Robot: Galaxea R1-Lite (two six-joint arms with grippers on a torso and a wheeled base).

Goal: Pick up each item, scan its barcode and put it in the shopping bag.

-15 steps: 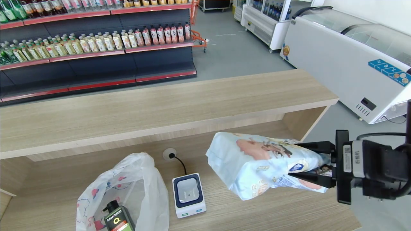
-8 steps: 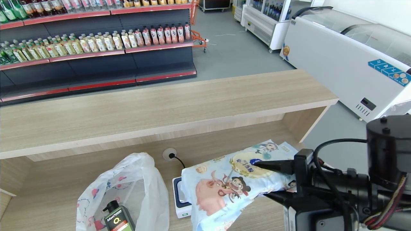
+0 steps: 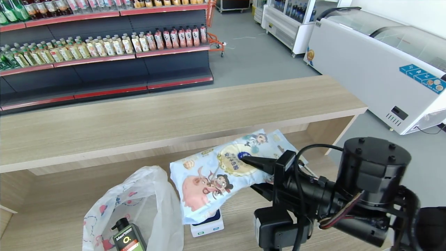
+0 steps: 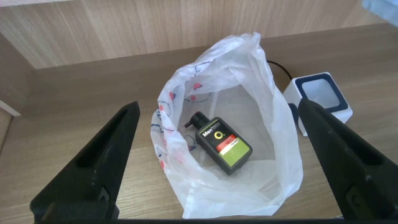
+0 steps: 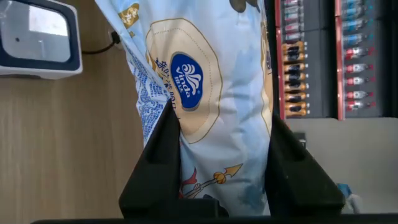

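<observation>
A light blue tissue pack (image 3: pixel 219 174) with cartoon print hangs tilted above the counter, its lower end covering most of the white barcode scanner (image 3: pixel 208 226). My right gripper (image 3: pixel 251 173) is shut on the pack's right end; the right wrist view shows the pack (image 5: pixel 211 81) clamped between both fingers (image 5: pixel 163 155), with the scanner (image 5: pixel 38 37) below it. The white shopping bag (image 3: pixel 139 202) stands open left of the scanner and holds a dark pump bottle (image 3: pixel 128 239). My left gripper (image 4: pixel 219 106) hovers open over the bag (image 4: pixel 273 143) and the bottle (image 4: pixel 224 144).
The scanner's black cable runs to a round socket (image 3: pixel 183 167) in the lower wooden counter (image 3: pixel 313 223). A raised wooden ledge (image 3: pixel 174 115) borders the far side. Drink shelves (image 3: pixel 104 45) and a chest freezer (image 3: pixel 383 62) stand beyond.
My right arm has swung the tissue pack leftward from the right side to above the scanner, turning it so its printed face points up. The bag and bottle have stayed put.
</observation>
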